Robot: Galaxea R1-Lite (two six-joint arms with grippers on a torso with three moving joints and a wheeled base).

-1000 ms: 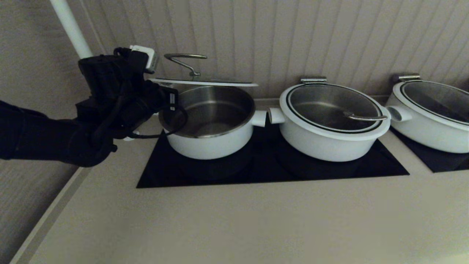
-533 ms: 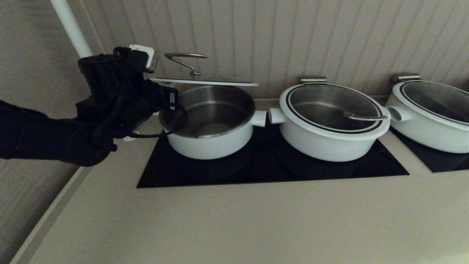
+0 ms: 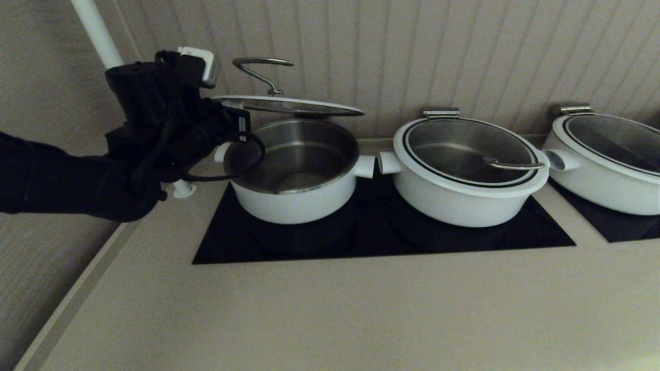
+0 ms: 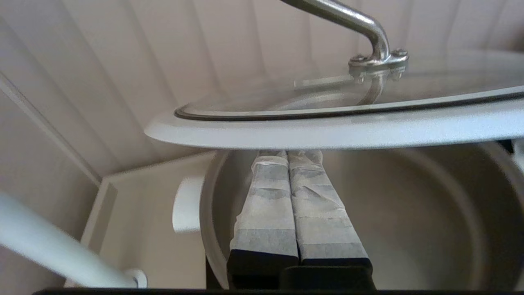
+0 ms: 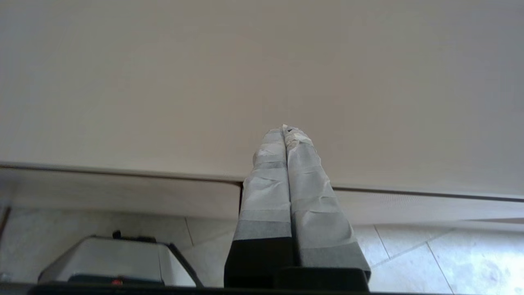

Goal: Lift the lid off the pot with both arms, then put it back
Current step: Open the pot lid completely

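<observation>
We are holding the lid up on our left gripper, whose taped fingers are pressed flat together with nothing between them and are slid under the lid's white ring at its left edge. So the lid is resting on the closed fingers, not being pinched. It is tilted with its front raised, leaning back over the rear of the pot, which is sitting open on the dark part of the surface. That is the relation the return turns on: the lid is tipped up toward the wall behind the pot, so it must be tilted back down onto the pot's mouth.

Our right gripper is parked well away below the surface edge, fingers closed on nothing. The left arm alone is carrying the load.

Compared with half a second ago, the lid and left gripper are sitting higher, with the gap above the pot's rim wider.
</observation>
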